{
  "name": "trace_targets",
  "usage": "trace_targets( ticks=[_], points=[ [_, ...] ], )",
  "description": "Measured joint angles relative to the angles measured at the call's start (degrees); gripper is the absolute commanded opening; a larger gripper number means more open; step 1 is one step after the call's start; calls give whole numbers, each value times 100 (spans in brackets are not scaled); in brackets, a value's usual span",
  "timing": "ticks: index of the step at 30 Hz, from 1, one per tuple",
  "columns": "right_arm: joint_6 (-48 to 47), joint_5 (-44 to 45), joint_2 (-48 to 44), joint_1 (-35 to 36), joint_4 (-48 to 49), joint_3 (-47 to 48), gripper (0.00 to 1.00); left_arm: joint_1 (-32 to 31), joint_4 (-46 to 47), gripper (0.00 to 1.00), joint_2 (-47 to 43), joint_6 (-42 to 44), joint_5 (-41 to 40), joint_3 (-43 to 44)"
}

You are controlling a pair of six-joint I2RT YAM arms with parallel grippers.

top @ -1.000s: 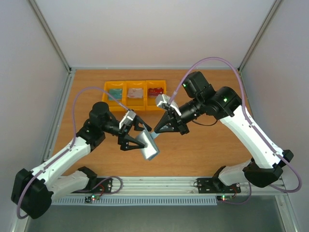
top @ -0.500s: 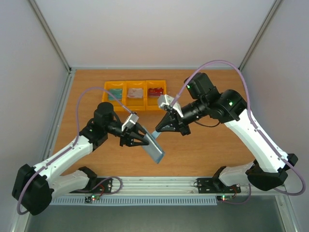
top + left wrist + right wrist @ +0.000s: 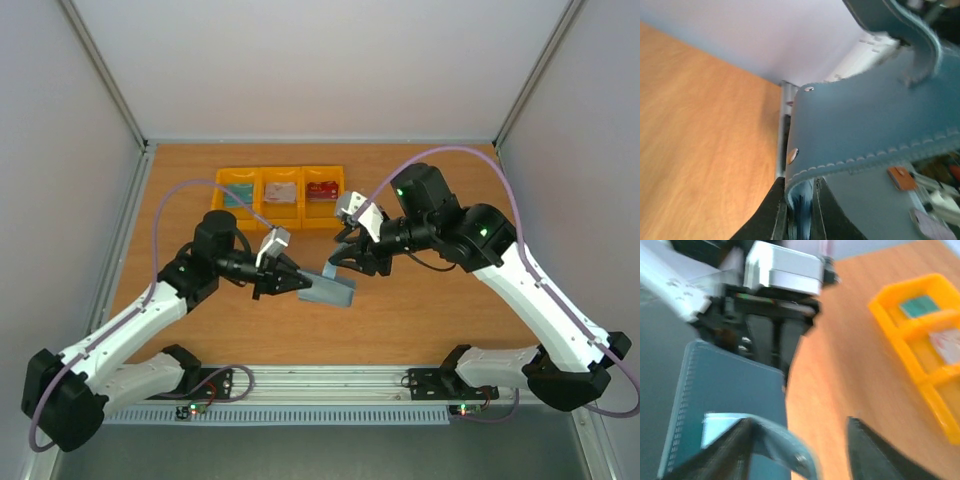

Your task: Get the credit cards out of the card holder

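The teal-blue card holder (image 3: 332,290) hangs level above the table's middle, half open. My left gripper (image 3: 296,283) is shut on its left edge; in the left wrist view the black jaws (image 3: 800,212) pinch the folded leather of the card holder (image 3: 875,125). My right gripper (image 3: 345,258) stands open just above the holder's far side. In the right wrist view the right gripper (image 3: 800,422) shows a wide gap, and the holder's (image 3: 735,385) curled flap rests against the left finger. The credit cards lie in the yellow bins: teal (image 3: 238,194), whitish (image 3: 281,192), red (image 3: 322,188).
Three joined yellow bins (image 3: 280,224) stand at the back of the wooden table, behind both grippers; they also show at the right of the right wrist view (image 3: 912,330). A metal rail runs along the table's near edge (image 3: 330,378).
My left gripper has closed on the holder's edge. My right gripper has opened and let it go. The holder has swung from a steep tilt to nearly level.
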Motion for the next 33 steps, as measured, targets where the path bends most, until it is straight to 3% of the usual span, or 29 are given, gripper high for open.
trace_targets(
  ticks=[2,3,7,11,18,25,26,28,33],
  points=[
    [153,616,-101,-20,155,-238,97,0,-680,0,-35,92,-632,197],
    [223,925,-131,-50,221,-348,98,0,-1069,0,-57,144,-1062,308],
    [387,1480,-197,-133,450,-566,99,0,-2444,0,-92,442,-2656,664],
    [308,1438,-289,-72,756,-785,99,0,-3355,0,-90,531,-3453,855],
    [-162,1867,11,1110,1292,-1231,98,0,-4039,0,-81,332,-3886,1150],
    [-260,2649,894,1268,1919,-1287,98,0,-4138,0,-4,315,-3930,1198],
    [-269,2763,1003,1266,2013,-1342,95,0,-4135,0,-4,313,-3901,1198],
    [-275,2881,1119,1250,2120,-1436,80,0,-4135,0,-4,297,-3851,1198],
    [-232,3064,1222,1154,2337,-1683,4,7,-4157,0,0,225,-3740,1196]
  ],
)
